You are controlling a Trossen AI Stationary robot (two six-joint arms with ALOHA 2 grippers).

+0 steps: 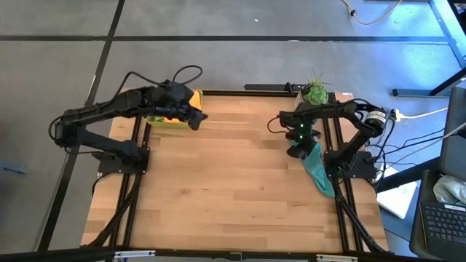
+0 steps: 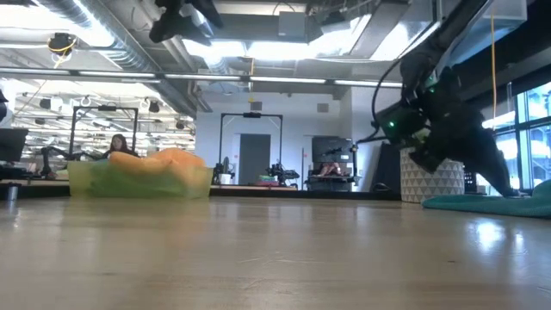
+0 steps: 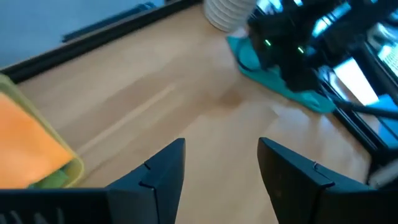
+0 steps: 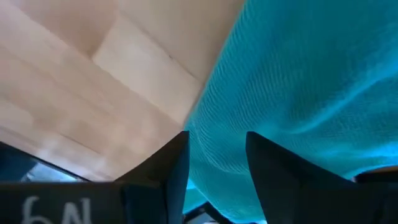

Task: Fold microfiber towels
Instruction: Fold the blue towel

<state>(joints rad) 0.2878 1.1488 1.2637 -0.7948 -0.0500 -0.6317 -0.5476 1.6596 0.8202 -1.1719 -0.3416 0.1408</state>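
Right wrist view shows the right gripper (image 4: 214, 162) with fingers apart just over the teal towel (image 4: 298, 81) at the table's (image 1: 233, 182) right edge, presumably to grasp it, while the left gripper (image 3: 221, 171), also parted, hovers beside the tray (image 1: 169, 122) holding the orange towel (image 3: 28, 143).

Yellow-green rectangular plastic tray (image 1: 177, 122): in the high view mostly covered by the left arm's wrist; in the left wrist view cut by the picture's edge.
Cloths in tray: only an orange soft cloth (image 3: 28, 146) and a sliver of green beneath it show; their number cannot be told.
Teal microfiber towel (image 1: 317, 169): its upper end is hidden under the right gripper (image 1: 300, 148); in the right wrist view it runs past the picture's edges, outline unseen.
Left gripper (image 3: 221, 163): fingertips in plain view in the left wrist picture.
Potted green plant (image 1: 314, 92): white pot shows in the left wrist view.
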